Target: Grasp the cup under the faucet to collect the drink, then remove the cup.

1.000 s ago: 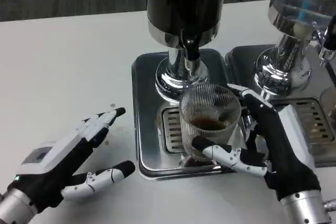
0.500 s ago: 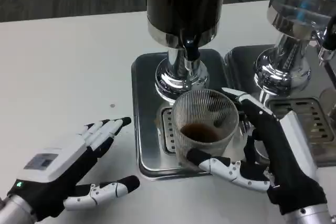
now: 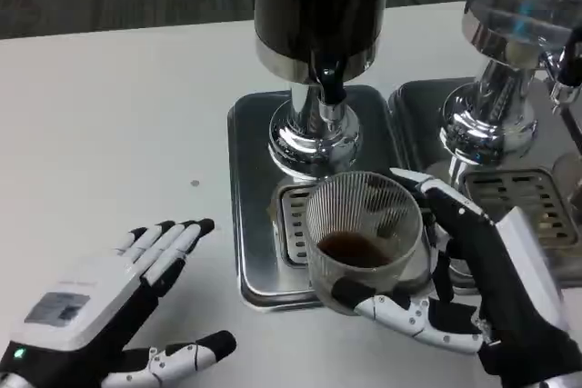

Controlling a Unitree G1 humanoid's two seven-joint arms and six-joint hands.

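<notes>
A ribbed clear glass cup [image 3: 362,235] with a little dark drink in its bottom is lifted off the steel drip tray [image 3: 250,215], in front of and below the dark dispenser's faucet [image 3: 330,86]. My right hand [image 3: 473,288] grips the cup from its right side, thumb across the front and fingers behind. Above the white table at the lower left my left hand [image 3: 109,302] is held open, palm down, fingers spread, holding nothing.
The dark dispenser [image 3: 318,15] on its chrome foot stands at the back of the tray. A second dispenser with a clear tank [image 3: 514,34] and its own tray [image 3: 536,206] stands at the right. Bare white table [image 3: 109,115] stretches to the left.
My right hand has lifted the cup off the tray grate and drawn it toward me, away from the faucet. My left hand has moved back toward the lower left.
</notes>
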